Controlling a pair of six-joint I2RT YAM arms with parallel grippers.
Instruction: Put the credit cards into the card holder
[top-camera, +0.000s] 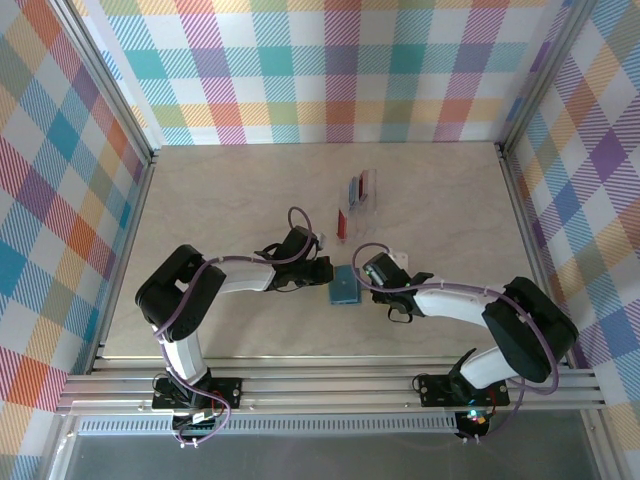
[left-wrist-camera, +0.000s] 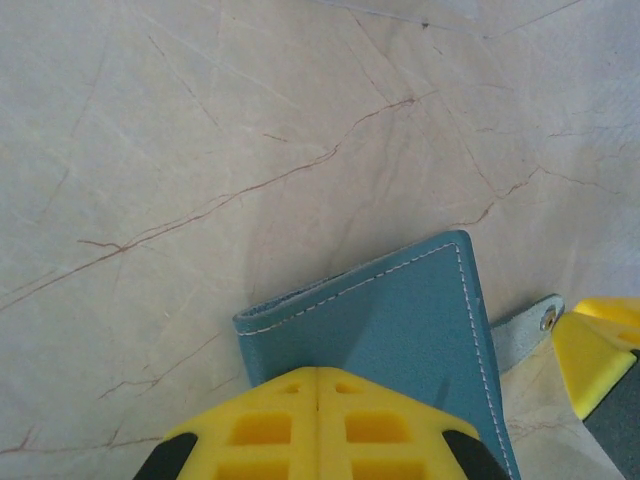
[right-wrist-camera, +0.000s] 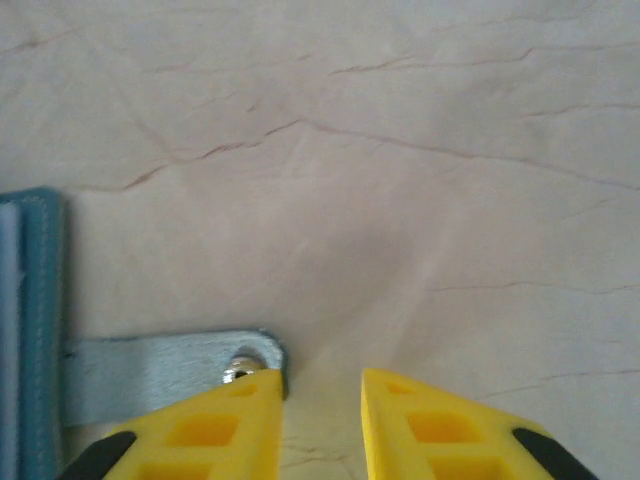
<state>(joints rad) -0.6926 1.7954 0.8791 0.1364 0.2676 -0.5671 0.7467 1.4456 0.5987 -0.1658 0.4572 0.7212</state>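
The teal card holder (top-camera: 345, 288) lies closed on the table between my two grippers. My left gripper (left-wrist-camera: 318, 375) is shut, its yellow tips resting on the holder's cover (left-wrist-camera: 400, 320) with nothing between them. The holder's snap tab (right-wrist-camera: 160, 370) sticks out to the right. My right gripper (right-wrist-camera: 322, 378) stands open at the tab's end, its left finger (right-wrist-camera: 215, 425) over the metal snap and only bare table in the gap. A red credit card (top-camera: 342, 222) lies farther back. More credit cards (top-camera: 356, 188), blue and red, sit beyond it.
A clear plastic case (top-camera: 372, 190) lies by the far cards at the back of the marbled table (top-camera: 220, 200). Plaid walls and metal posts close in the left, right and far sides. The right gripper's finger (left-wrist-camera: 600, 350) shows beside the tab in the left wrist view.
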